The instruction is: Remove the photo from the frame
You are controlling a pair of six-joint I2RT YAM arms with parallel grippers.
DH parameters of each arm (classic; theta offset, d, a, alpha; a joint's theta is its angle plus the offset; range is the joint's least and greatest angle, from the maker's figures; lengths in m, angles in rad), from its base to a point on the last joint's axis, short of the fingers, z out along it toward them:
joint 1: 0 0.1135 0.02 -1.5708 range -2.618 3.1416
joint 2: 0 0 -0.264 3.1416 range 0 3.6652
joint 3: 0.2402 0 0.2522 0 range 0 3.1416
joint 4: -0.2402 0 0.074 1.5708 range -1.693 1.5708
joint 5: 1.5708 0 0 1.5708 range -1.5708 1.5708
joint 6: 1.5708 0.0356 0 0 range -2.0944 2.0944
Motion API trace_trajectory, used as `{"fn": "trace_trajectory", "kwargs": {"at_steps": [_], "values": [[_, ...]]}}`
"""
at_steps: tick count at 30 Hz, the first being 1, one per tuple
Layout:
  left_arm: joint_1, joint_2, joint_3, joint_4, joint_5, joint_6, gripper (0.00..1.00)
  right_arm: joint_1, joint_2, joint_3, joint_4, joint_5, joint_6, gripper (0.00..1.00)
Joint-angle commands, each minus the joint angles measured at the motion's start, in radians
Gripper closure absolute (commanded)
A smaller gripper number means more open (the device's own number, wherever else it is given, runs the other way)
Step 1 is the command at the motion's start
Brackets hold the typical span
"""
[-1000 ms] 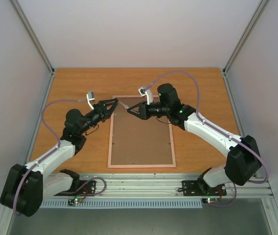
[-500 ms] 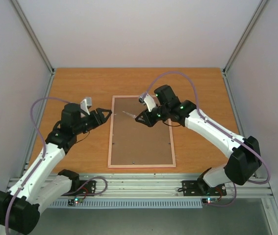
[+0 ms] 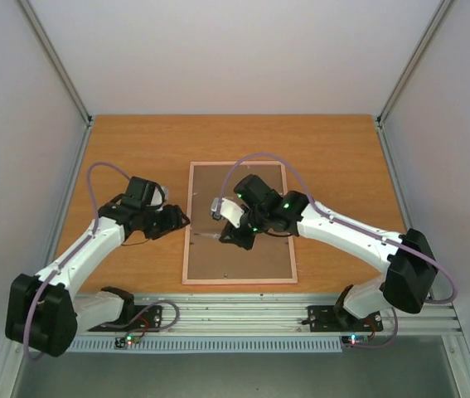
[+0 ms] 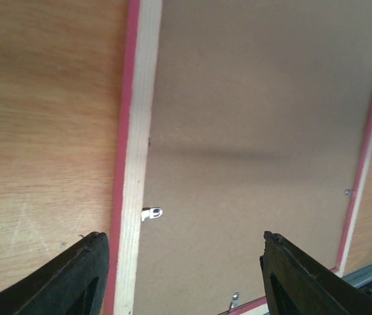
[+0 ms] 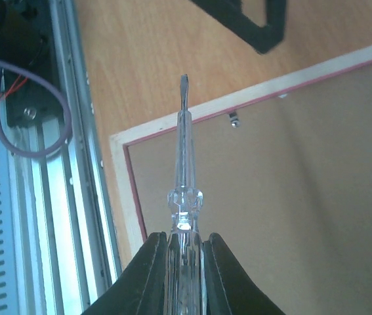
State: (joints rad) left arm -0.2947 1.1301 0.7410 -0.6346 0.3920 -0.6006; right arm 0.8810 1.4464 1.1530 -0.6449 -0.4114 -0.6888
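Note:
The frame [image 3: 259, 253] lies face down on the table, its brown back board and pale pink rim up. The photo is hidden under the board. My left gripper [image 3: 176, 222] is open and empty just above the frame's left edge [image 4: 140, 131]; in its wrist view [image 4: 186, 262] a metal tab [image 4: 151, 213] sits between its fingers. My right gripper [image 3: 233, 236] is shut on a clear-handled screwdriver [image 5: 184, 170] over the board's left part. The screwdriver's tip points past the frame's rim [image 5: 123, 197] toward my left gripper [image 5: 258, 26].
More small metal tabs hold the board along the rim [image 4: 233, 300] [image 4: 348, 192] [image 5: 234, 120]. The aluminium rail [image 5: 54, 197] with the arm bases and wiring runs along the table's near edge. White walls enclose the wooden table [image 3: 135, 149].
My right gripper has carried the screwdriver from the frame's far end down to its left middle. My left gripper has pulled back and moved nearer along the frame's left edge.

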Motion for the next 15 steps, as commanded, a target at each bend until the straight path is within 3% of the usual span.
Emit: {"fn": "trace_trajectory", "kwargs": {"at_steps": [1,15], "values": [[0.007,0.057,0.021,-0.027,0.008,0.049,0.36,0.060,0.038,-0.016,-0.012,0.043,-0.088,0.99],[0.010,0.303,0.052,0.063,0.027,0.087,0.51,0.078,0.191,-0.047,0.141,0.056,-0.030,0.99]]}}
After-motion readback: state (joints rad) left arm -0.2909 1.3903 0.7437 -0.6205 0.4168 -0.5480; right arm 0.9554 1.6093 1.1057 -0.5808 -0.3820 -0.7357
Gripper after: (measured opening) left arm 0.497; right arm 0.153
